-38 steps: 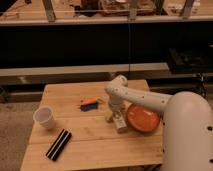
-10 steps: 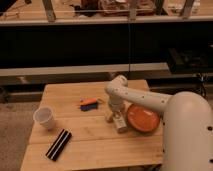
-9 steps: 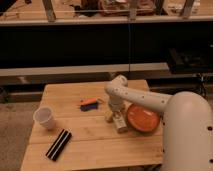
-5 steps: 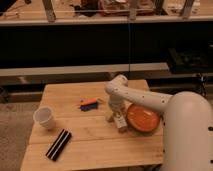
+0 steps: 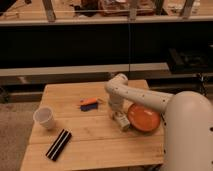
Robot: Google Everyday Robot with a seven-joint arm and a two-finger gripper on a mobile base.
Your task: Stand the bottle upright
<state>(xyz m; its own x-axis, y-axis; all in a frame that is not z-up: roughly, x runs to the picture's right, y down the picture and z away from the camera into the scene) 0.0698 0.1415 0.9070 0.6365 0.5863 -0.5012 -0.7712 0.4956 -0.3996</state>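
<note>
The bottle (image 5: 122,123) is a small cream shape on the wooden table (image 5: 95,150), just left of the orange bowl. I cannot tell whether it is lying or upright. My gripper (image 5: 118,116) points down from the white arm (image 5: 135,95) and sits right at the bottle, partly covering it.
An orange bowl (image 5: 144,117) sits at the table's right, touching or nearly touching the bottle. A flat orange-and-blue object (image 5: 90,104) lies left of the gripper. A white cup (image 5: 45,118) stands at the left edge. A black flat bar (image 5: 58,144) lies at the front left.
</note>
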